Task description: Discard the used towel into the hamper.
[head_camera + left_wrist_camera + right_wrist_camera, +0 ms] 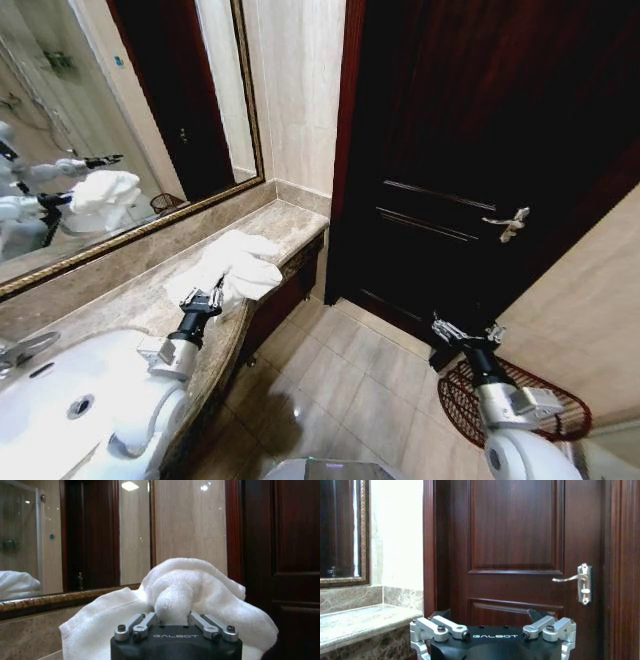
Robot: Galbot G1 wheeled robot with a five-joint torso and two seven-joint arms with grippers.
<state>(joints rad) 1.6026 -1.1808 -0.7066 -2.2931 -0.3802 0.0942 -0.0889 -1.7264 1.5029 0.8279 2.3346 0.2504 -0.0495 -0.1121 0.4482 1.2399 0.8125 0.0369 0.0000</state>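
Towel (pixel 232 268): white, crumpled, held up in the left end effector above the marble table (pixel 140 295) near its far end, beside the wall and in front of the framed mirror (pixel 120 120). Left end effector (pixel 205 298): at the towel's near edge, fingers (pixel 145 622) pressed in on a raised fold of the cloth, pinching it; the wrist view shows the fold bunched between the two sides. Hamper (pixel 520 400): red-brown openwork wire basket, standing on the tiled floor (pixel 340 380) at the robot's right, near the dark wooden door (pixel 470 150) and well apart from the towel. Right end effector (pixel 465 330): held above the hamper's near rim, fingers spread wide, nothing between them. Sink (pixel 70 400): white basin set in the table at the robot's left, nearer than the towel.
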